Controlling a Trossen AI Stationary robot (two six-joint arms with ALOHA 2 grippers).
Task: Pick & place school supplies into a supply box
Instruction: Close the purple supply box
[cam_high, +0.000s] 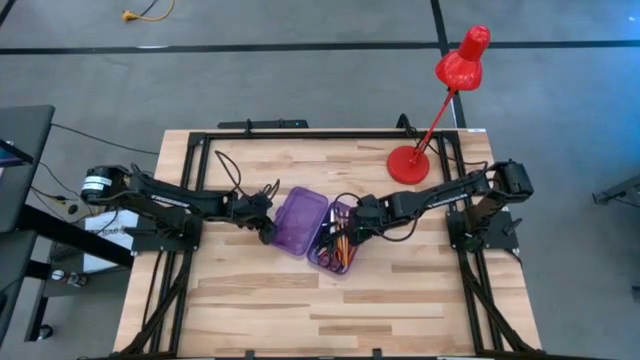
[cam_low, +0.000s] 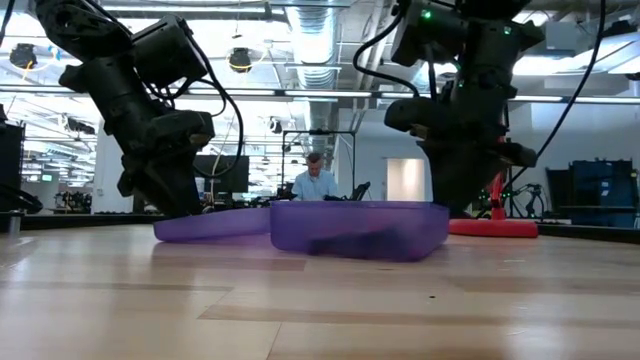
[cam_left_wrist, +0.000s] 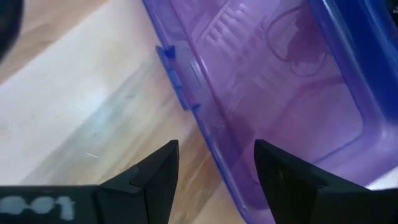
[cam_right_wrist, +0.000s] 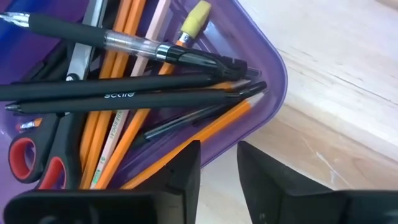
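The purple supply box lies open on the table. Its lid (cam_high: 300, 218) (cam_left_wrist: 273, 81) is flat toward the left, and its base (cam_high: 345, 272) (cam_right_wrist: 277, 68) holds orange pencils (cam_right_wrist: 134, 25), black pens (cam_right_wrist: 118, 93) and red-handled scissors (cam_right_wrist: 31, 155). No triangular ruler shows. My left gripper (cam_high: 266, 230) (cam_left_wrist: 214, 174) is open, low at the lid's left edge, whose rim (cam_left_wrist: 211, 137) runs between the fingers. My right gripper (cam_high: 355, 228) (cam_right_wrist: 217, 168) is open by a narrow gap, at the rim on the base's right side. My left gripper straddles the lid's left rim (cam_left_wrist: 214, 146), slanting down from the table's left; I cannot tell whether a finger touches it. My right gripper stands at the base's rounded rim (cam_right_wrist: 208, 158), slanting down from the right; I cannot tell whether it touches.
A red desk lamp stands with its base (cam_high: 408, 163) (cam_low: 490, 227) at the table's far right, its head leaning out beyond the far edge. Bare wood lies toward the near edge. A person shows in the room behind the table.
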